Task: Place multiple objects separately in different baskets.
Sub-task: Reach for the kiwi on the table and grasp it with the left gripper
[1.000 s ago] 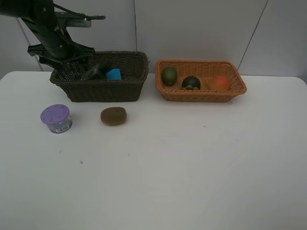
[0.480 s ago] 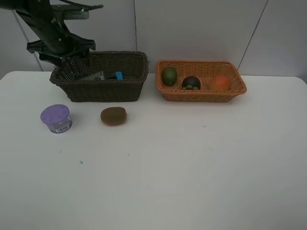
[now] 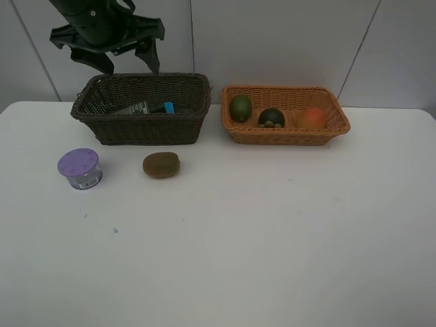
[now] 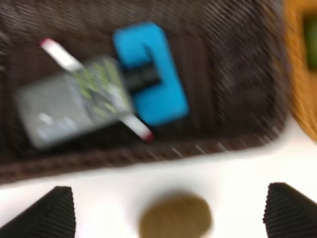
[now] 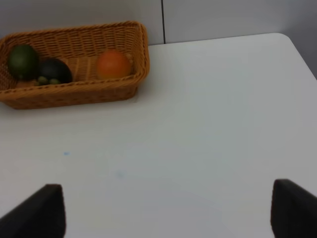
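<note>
Left gripper (image 3: 131, 67) up high over the dark basket (image 3: 139, 129), fingers wide apart, holding nothing. Right gripper (image 5: 168, 210) over bare table (image 3: 272, 238), away from the tan basket (image 3: 286, 134), fingers wide apart too, empty.

Inside the dark basket: bottle (image 4: 69, 106), pen (image 4: 59, 54) and eraser (image 4: 151, 74), the made things together. Inside the tan basket: green fruit (image 3: 240, 107), mangosteen (image 3: 272, 117) and orange fruit (image 3: 313, 117).

Not yet put away: jar (image 3: 79, 168) and kiwi (image 3: 161, 165), apart from each other, on the table just in front of the dark basket. Probably jar to dark, kiwi to tan.

Lots of open room around both. Only the basket walls to lift over.
</note>
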Motion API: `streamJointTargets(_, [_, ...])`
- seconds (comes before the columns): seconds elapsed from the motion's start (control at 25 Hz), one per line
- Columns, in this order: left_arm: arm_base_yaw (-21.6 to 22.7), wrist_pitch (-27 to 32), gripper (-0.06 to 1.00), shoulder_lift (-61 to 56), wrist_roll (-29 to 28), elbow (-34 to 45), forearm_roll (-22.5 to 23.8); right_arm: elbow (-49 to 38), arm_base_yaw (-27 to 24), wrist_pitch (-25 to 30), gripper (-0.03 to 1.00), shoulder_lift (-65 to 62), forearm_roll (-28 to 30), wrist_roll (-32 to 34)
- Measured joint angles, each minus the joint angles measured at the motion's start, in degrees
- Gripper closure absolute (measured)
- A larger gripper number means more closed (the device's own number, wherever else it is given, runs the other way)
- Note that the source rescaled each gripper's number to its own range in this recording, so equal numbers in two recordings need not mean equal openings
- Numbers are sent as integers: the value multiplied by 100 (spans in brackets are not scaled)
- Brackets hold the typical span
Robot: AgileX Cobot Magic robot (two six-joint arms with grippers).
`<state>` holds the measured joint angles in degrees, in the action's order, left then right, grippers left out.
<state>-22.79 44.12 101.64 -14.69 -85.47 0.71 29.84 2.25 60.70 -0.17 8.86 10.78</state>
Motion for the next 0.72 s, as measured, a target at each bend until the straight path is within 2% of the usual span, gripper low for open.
streamJointTargets(0.16, [-310,253,-6,5,896,0,-71,0,0,0,-3,0,0,0])
streamJointTargets(0.32, [-521,442,-6,83,2394,0,-71,0,0,0,-3,0,0,0])
streamJointTargets(0.44, [-615,816,-6,242,3563,0,-103,0,0,0,-3,0,0,0])
streamJointTargets(0.48, [-615,816,-6,242,3563,0,-103,0,0,0,-3,0,0,0])
streamJointTargets(0.6, [-650,1246,-6,412,4440,0,-71,0,0,0,-3,0,0,0])
streamJointTargets(0.72, [-650,1357,-6,584,5047,0,-71,0,0,0,-3,0,0,0])
